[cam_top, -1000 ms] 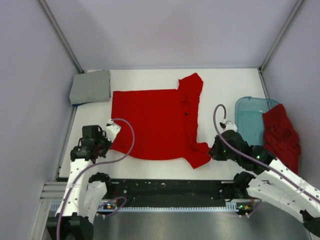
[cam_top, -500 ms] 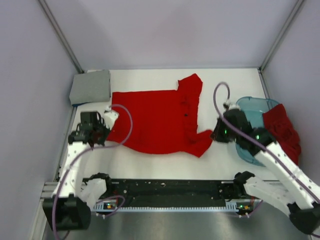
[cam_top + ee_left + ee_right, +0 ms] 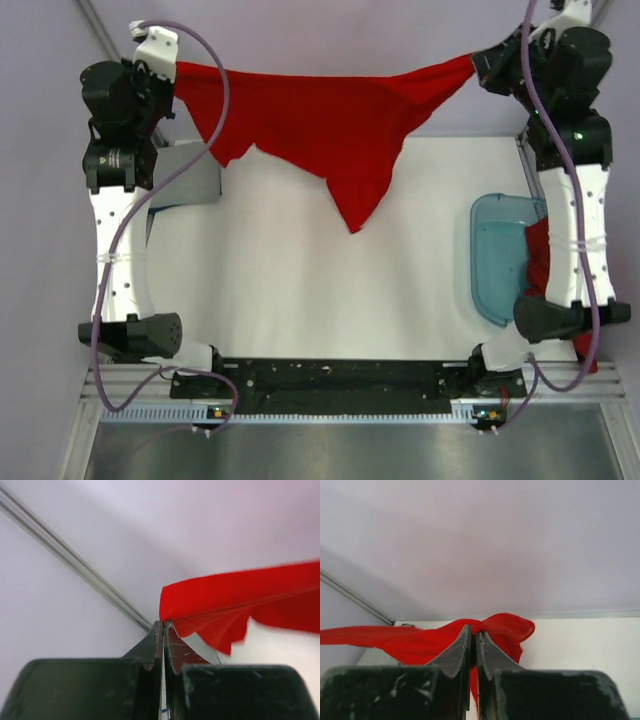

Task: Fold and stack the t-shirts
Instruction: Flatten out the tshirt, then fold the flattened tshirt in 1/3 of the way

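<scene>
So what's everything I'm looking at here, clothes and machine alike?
bright red t-shirt: one, bright red, in the air, stretched between both grippers
grey t-shirt: one, light grey, folded, table's far left corner
darker red t-shirt: one, dark red, at the tub's right edge, partly hidden
tub: one, translucent light blue, table's right side
table: one, white
left gripper: one, black, shut on the bright red t-shirt
right gripper: one, black, shut on the same shirt

a white table (image 3: 300,300) boxed in by pale lilac walls (image 3: 340,30).
soft, even light, only faint shadows. a slim metal post (image 3: 75,562) runs up a corner where two walls meet. a black rail (image 3: 340,378) edges the table's near side, with grey sheet metal (image 3: 350,450) below it.
</scene>
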`<state>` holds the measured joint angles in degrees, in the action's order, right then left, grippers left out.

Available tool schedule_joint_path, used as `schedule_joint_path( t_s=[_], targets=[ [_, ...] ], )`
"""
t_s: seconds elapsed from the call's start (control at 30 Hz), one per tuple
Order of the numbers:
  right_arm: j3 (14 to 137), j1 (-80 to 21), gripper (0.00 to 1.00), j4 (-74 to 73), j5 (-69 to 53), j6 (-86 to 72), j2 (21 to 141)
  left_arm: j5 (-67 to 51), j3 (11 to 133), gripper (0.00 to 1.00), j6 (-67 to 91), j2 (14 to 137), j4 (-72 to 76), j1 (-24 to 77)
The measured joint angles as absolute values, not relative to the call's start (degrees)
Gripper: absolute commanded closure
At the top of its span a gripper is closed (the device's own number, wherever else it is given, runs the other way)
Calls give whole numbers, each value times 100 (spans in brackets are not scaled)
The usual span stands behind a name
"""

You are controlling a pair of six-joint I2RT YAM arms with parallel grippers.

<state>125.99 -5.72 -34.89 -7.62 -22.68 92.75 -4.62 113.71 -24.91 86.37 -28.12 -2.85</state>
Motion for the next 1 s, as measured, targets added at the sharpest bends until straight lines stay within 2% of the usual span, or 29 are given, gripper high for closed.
schedule_joint_path(
  t_s=[0.07, 0.23, 0.47, 0.6, 0.77, 0.87, 1.0],
  targets=[
    [12357, -545, 100, -3452, -775, -2132, 8827, -593, 11325, 100, -2493, 8490, -2797, -285],
    [10243, -543, 100, -3463, -1015, -1931, 6805, -862, 10265, 100, -2593, 7872, -2875, -263],
    [6556, -917, 100, -4276, -1640, -2414, 4171, -864, 6899, 100, -3253, 5896, -3098, -266],
    [4886, -1684, 100, -5076, -1734, -3013, 3522, -731, 4901, 100, -3715, 4829, -3343, -266],
    [3498, -2718, 100, -5784, -1767, -3935, 3068, -429, 3059, 100, -3918, 4528, -3826, -303],
    [3306, -3072, 100, -6051, -1747, -4270, 2998, -266, 2552, 100, -3920, 4241, -4182, -322],
    [3330, -3135, 100, -6093, -1614, -4375, 3052, -16, 2517, 100, -3872, 3881, -4412, -342]
  ],
)
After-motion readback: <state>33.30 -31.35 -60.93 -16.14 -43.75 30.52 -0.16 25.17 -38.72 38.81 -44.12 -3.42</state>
